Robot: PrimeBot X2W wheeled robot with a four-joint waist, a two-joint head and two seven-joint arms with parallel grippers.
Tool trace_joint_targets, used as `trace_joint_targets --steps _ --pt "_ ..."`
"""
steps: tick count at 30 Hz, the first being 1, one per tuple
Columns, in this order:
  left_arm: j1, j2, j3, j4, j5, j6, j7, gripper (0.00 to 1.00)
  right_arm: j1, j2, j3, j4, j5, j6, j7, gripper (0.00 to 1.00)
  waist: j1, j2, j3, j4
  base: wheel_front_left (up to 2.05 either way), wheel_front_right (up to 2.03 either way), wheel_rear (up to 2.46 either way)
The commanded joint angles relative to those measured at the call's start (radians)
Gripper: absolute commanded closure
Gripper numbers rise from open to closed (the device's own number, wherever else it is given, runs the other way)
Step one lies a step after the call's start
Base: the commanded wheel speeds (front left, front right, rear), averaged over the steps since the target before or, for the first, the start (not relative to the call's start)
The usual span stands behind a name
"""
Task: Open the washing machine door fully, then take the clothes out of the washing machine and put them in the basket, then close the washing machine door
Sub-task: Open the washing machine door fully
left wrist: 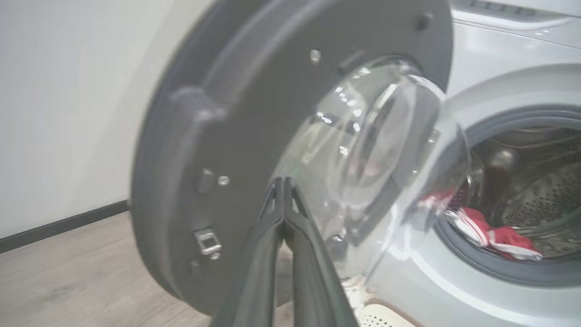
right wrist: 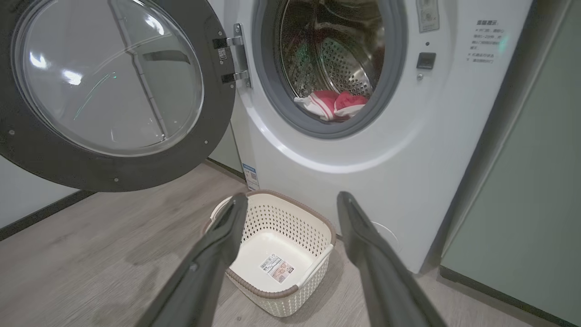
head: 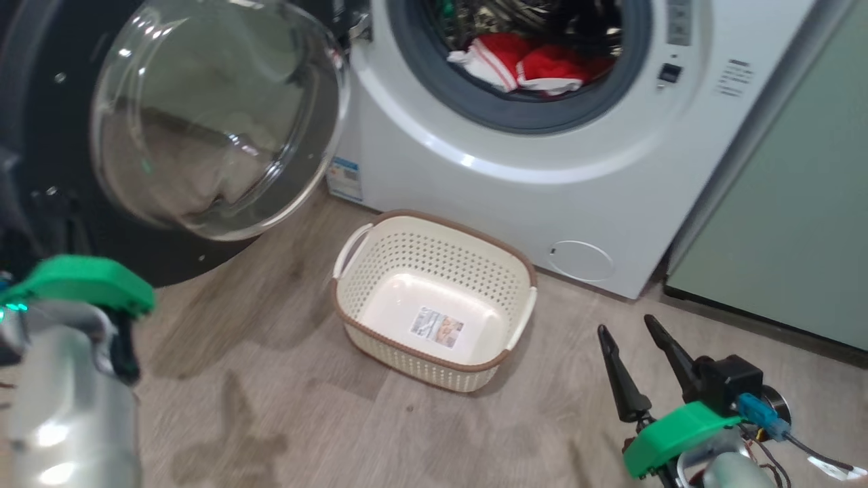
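Red clothes (head: 536, 64) lie at the drum mouth of the washing machine (head: 488, 183). The washing machine door (head: 217, 115) hangs wide open on my left. My left gripper (left wrist: 283, 181) is pinched together and empty, its tips before the door's inner face. My right gripper (head: 626, 325) is spread wide, holding nothing, near the basket (head: 441, 254) on the floor (head: 271, 379).

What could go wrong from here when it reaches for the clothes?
The shut left gripper points at the inner face of the washing machine door; an arm swing might push it partly closed. The clothes lie behind the grey seal and could snag, or drop beside the basket below.
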Motion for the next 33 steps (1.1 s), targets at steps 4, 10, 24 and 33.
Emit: trace_joint_targets --steps 4,10,24,33 --pt "0.019 -0.002 -0.009 -0.078 0.024 -0.021 0.001 1.0 -0.017 0.011 0.002 -0.039 0.003 -0.001 -0.011 0.0 0.0 0.0 -0.018 -0.06 0.0 0.0 0.0" --pt "0.102 -0.023 -0.055 -0.136 0.035 -0.034 0.001 1.0 -0.015 0.023 -0.026 -0.053 -0.008 -0.001 -0.011 0.0 0.0 0.0 -0.025 -0.148 0.0 0.0 0.0" --pt "0.251 -0.011 -0.216 -0.249 -0.046 -0.038 0.001 0.0 -0.013 0.034 -0.087 -0.08 -0.025 -0.001 -0.011 0.0 0.0 0.0 -0.027 -0.361 0.0 0.0 0.0" --pt "0.305 0.021 -0.236 -0.293 -0.09 -0.038 0.001 0.0 0.001 0.039 -0.126 -0.091 -0.048 -0.001 -0.011 0.0 0.0 0.0 -0.032 -0.437 0.0 0.0 0.0"
